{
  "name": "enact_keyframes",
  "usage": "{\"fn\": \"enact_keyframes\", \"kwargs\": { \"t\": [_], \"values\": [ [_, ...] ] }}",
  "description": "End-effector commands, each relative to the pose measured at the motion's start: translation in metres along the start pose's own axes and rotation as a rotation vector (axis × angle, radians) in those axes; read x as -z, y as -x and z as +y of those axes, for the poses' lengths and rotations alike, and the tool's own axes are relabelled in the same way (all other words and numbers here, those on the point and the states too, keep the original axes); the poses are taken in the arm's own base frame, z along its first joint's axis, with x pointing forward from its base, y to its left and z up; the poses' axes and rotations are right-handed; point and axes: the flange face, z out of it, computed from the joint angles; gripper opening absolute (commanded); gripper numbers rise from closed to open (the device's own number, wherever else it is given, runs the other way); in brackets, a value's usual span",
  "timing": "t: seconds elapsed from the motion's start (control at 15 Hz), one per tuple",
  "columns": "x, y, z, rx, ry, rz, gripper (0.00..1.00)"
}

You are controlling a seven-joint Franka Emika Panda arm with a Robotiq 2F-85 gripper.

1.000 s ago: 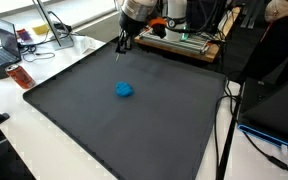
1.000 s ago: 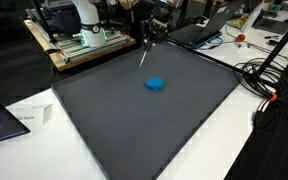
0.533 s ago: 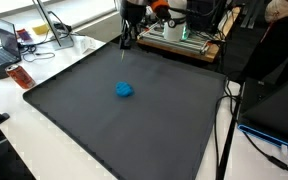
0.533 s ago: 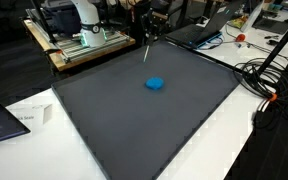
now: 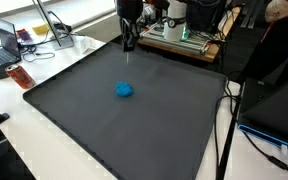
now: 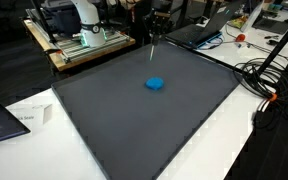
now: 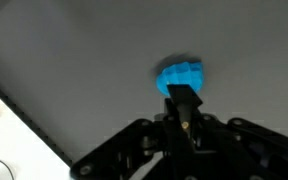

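A small crumpled blue lump lies on the big dark mat, nearer its far edge. My gripper hangs high above the mat's far edge, well clear of the lump. Its jaws are shut on a thin pale stick that points down at the mat. In the wrist view the closed fingertips sit just in front of the blue lump, which lies far below them.
Behind the mat stands a wooden platform with equipment. A laptop and an orange item lie beside the mat. Cables and a black stand run along one side.
The gripper has risen and drifted along the far edge of the mat, carrying the stick with it. The blue lump has not moved.
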Motion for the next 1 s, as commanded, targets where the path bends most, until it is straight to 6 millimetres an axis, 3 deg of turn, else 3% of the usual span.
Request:
{"fn": "enact_keyframes", "kwargs": {
  "t": [0.0,0.93],
  "values": [
    [-0.003,-0.015,-0.002,0.022,-0.064,-0.032,0.03],
    [-0.047,-0.048,-0.024,0.087,-0.145,-0.106,0.03]
  ]
}}
